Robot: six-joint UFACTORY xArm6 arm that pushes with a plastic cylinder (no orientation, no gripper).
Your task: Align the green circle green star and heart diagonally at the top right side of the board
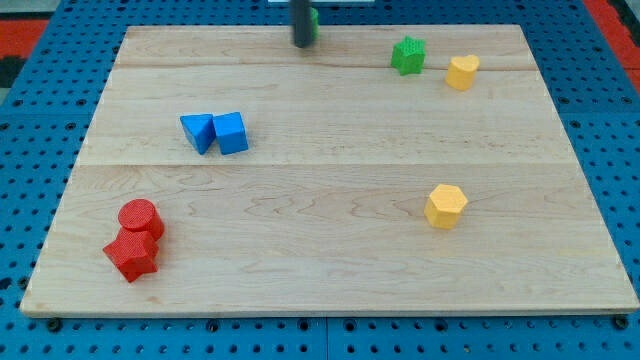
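A: Tip position?
B: My tip point(301, 44) is seen at the view's top edge of the wooden board point(330, 250), left of centre. Nothing is held by it; it's a bare rod, no jaws to be read.

A: Task blocks?
B: A green block point(313, 17) is touching the rod on its right, mostly hidden behind it, so its shape cannot be told. The green star point(408, 55) is placed well to the tip's right, slightly lower. The yellow heart point(462, 72) is set just beside that star, further right and a bit lower, not touching.

A: Others?
B: A yellow hexagon point(446, 206) is found far below and right of the tip. A blue triangle point(198, 132) and a blue cube point(231, 133) are placed below-left, touching each other. A red cylinder point(140, 218) and a red star point(131, 254) are pressed together far below-left, near the board's corner.
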